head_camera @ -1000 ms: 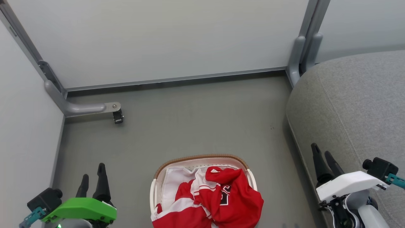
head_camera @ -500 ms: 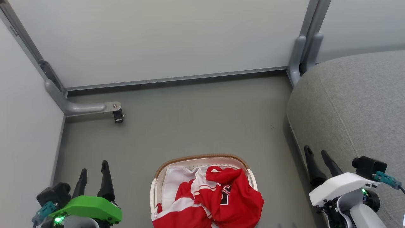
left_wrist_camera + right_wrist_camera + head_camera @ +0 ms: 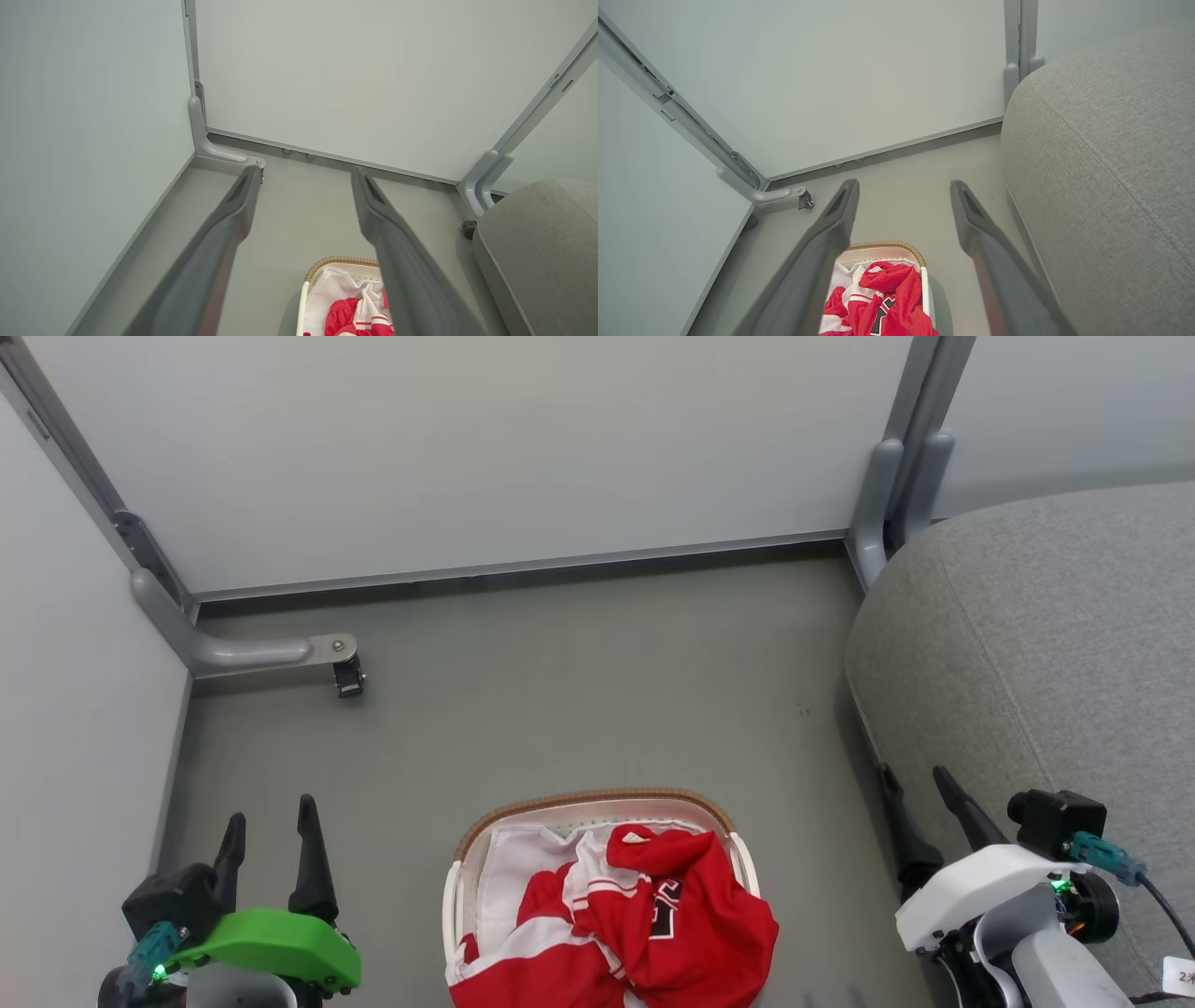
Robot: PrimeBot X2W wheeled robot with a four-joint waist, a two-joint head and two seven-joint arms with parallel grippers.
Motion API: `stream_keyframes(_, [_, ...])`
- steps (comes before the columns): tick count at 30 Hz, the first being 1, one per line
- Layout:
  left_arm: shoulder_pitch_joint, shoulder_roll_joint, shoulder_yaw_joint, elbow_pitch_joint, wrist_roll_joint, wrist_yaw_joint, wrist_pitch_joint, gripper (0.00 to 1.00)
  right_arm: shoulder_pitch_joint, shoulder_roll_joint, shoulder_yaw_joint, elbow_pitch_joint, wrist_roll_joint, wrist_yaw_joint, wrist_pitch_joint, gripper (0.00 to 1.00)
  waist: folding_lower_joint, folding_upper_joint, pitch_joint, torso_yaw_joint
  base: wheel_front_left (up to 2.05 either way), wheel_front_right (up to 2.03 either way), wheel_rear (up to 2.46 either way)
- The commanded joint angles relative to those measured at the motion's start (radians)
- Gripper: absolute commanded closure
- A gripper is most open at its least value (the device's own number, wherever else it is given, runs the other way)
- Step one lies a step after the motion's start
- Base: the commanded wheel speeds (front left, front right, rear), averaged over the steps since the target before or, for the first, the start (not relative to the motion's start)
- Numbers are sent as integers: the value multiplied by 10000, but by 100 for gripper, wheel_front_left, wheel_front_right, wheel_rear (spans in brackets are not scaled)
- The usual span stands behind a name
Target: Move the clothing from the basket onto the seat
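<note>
Framing clothing (image 3: 901, 298) numerals the left wrist view crops, the right gripper (image 3: 903, 184), spread empty like the left gripper (image 3: 304, 169), has drifted toward the basket (image 3: 887, 244).

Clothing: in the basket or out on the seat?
In. The red clothing lies heaped inside the basket, spilling over its right rim; none on the visible seat.

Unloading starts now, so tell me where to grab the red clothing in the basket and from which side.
Take the clothing at the raised red bunch on the right half of the basket, coming straight down from above. The bunch heaps up and spills over the rim there, so a fold can be pinched clear of the plastic. The open right gripper, beside the seat, probably suits best.
</note>
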Motion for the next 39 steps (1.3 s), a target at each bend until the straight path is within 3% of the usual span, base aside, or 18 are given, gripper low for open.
stream_keyframes(1, [-79, 116, -14, -95, 306, 23, -93, 0, -196, -54, 47, -10, -274, 3, -101, 0, 0, 0, 1, 2, 0, 0, 0])
stream_keyframes(27, [273, -76, -130, -82, 2781, 87, -674, 0, -301, -82, 767, 406, -2671, 0, -688, 0, 0, 0, 30, -21, 0, 0, 0])
stream_keyframes(39, [407, -222, 195, -147, 3613, 183, -896, 0, -192, 33, 284, 705, -3706, -1, -916, 0, 0, 0, 50, -38, 0, 0, 0])
